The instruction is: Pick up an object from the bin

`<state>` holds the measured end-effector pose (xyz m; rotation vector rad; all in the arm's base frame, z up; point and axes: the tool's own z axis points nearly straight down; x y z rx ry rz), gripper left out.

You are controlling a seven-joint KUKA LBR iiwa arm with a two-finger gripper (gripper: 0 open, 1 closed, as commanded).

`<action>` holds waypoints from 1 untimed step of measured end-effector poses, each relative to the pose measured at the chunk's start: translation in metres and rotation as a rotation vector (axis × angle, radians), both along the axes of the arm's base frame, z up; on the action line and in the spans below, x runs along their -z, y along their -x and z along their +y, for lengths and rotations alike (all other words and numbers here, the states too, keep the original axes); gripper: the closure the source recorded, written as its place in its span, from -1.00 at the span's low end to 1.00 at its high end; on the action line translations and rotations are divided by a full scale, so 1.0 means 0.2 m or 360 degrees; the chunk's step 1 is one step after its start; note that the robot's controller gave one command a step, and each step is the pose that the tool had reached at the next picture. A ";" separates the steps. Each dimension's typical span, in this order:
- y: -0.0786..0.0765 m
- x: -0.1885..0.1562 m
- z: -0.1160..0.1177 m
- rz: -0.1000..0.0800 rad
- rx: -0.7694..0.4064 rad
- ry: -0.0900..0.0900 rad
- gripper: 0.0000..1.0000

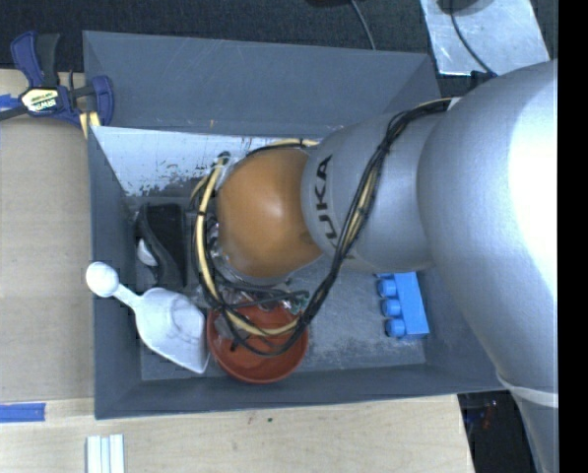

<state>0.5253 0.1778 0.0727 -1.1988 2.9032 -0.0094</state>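
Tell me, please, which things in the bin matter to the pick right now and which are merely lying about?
Likely in play: red-brown round dish beneath the wrist; white scoop beside it.
Lying about: blue brick, off to the right.

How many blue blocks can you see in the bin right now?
1. The blue block lies on the bin floor at the right, beside the arm. Others may be hidden under the arm.

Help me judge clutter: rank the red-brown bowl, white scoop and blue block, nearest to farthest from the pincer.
1. Red-brown bowl, front middle.
2. White scoop, beside the bowl, view's left.
3. Blue block, apart, view's right.
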 end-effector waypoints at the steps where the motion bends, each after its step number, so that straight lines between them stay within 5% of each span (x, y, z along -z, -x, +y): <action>1: -0.01 0.00 0.11 0.0016 -0.0006 0.0011 1.00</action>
